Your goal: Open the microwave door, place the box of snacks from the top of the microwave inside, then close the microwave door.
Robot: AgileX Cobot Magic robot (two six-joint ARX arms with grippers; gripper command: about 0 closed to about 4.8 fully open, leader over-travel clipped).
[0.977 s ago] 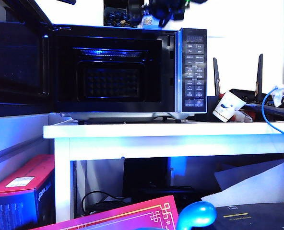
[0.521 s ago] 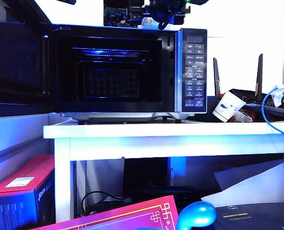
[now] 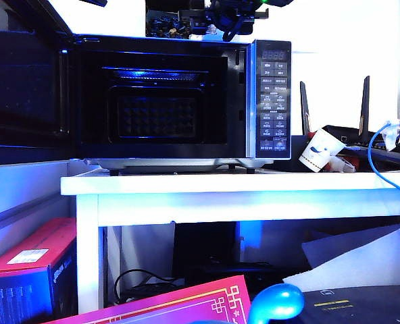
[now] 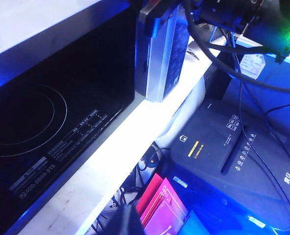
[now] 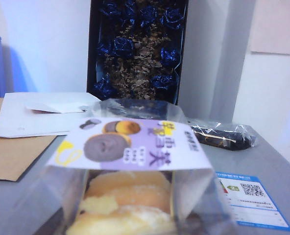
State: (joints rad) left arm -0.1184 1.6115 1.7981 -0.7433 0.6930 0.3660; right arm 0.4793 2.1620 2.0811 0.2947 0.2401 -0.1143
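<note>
Right wrist view: right gripper's fingers out of frame, so grip state couldn't be told; the box of snacks (image 5: 130, 191) sat right in front of the lens on the microwave (image 3: 186, 94) top, black box with blue wrappers (image 5: 137, 49) at 12 o'clock behind it. Left gripper unseen, state unknown. Exterior view: microwave door (image 3: 24, 88) swung open at 9 o'clock, right arm probably above the top edge.
</note>
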